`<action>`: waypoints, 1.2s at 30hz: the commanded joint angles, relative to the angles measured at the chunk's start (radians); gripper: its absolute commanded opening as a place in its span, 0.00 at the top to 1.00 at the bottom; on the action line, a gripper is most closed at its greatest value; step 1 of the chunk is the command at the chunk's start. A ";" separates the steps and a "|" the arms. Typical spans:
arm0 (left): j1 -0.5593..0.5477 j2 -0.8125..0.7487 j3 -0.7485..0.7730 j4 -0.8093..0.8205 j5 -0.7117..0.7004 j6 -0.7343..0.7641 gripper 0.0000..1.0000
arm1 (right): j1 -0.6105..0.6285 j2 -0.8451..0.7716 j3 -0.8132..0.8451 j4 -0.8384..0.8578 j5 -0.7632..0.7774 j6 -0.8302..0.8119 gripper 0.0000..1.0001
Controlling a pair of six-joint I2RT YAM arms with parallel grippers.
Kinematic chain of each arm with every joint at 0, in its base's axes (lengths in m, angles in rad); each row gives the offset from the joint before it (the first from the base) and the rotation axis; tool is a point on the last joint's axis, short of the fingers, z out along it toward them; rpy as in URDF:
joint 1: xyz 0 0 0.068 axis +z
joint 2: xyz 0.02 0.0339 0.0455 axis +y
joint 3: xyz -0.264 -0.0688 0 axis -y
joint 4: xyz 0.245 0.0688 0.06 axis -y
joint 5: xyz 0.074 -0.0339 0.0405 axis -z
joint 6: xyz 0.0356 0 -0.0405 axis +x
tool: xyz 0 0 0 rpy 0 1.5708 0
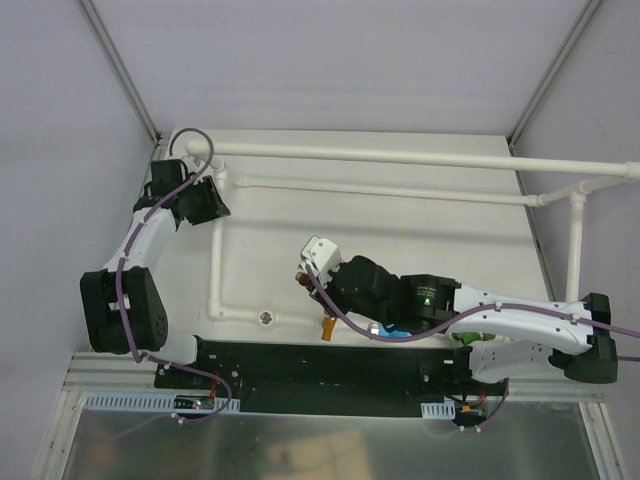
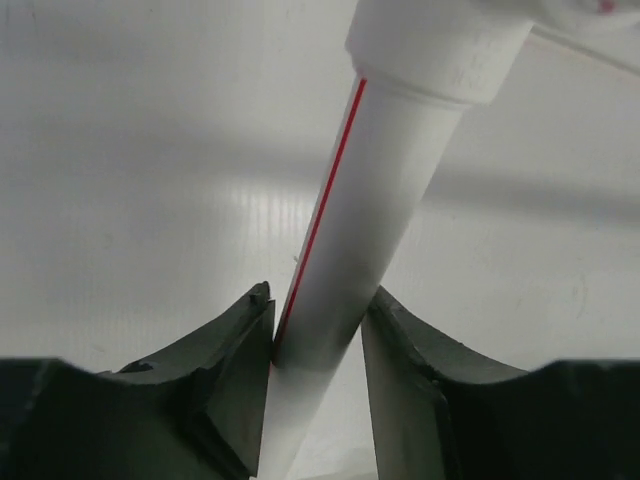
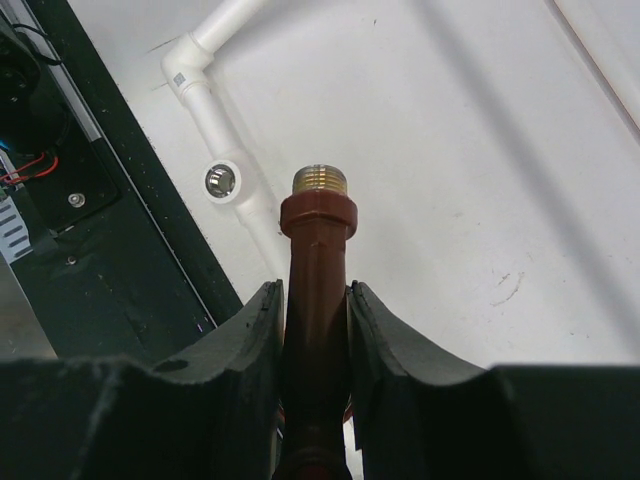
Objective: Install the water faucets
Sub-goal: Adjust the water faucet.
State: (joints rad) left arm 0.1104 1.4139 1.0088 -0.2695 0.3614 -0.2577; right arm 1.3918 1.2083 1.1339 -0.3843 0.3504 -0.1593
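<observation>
Base plate: the black plate (image 1: 300, 365) carrying both arms lies along your near edge of the white table (image 1: 400, 240).
Other faucets: the orange faucet (image 1: 327, 327) is mounted on the near pipe of the frame, just beyond the plate. The blue faucet (image 1: 388, 328) is partly hidden under your right arm. The green faucet (image 1: 463, 339) peeks out beside that arm, further to the right.
Right hand: your right gripper (image 3: 313, 290) is clamped on the brown faucet (image 3: 318, 225), a finger pressed against each side of its body.
Brown faucet: its threaded metal end points away from the wrist and hangs above bare table, touching nothing else.
Socket: a white fitting with a metal-lined hole (image 3: 220, 181) sits on the near end of the pipe frame (image 2: 370, 220), near the held faucet and off to its left.
Left hand: your left gripper (image 2: 320, 300) is at the far-left corner of the frame, narrowed around a white pipe marked with a red line, with a finger against each side.
Far side: long white pipes run across the back of the table.
</observation>
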 commanded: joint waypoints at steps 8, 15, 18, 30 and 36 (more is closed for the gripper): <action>-0.104 0.345 0.355 -0.033 -0.099 0.097 1.00 | 0.000 -0.107 -0.063 0.088 0.076 0.063 1.00; -0.106 0.381 0.464 -0.056 -0.127 0.077 0.75 | -0.002 -0.130 -0.086 0.099 0.108 0.069 1.00; -0.106 0.326 0.455 -0.062 -0.116 0.043 0.50 | -0.008 -0.130 -0.079 0.108 0.096 0.067 1.00; -0.106 -0.162 0.300 -0.083 0.025 -0.226 0.04 | -0.073 -0.197 -0.042 0.076 -0.066 0.217 1.00; -0.210 -0.427 0.061 0.074 0.275 -0.550 0.12 | -0.112 -0.248 -0.074 0.209 -0.206 0.319 1.00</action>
State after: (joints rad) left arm -0.0113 1.0893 1.2152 -0.2996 0.4511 -0.5560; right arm 1.3056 0.9989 1.0500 -0.3176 0.2623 0.0578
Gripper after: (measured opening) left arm 0.887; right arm 0.334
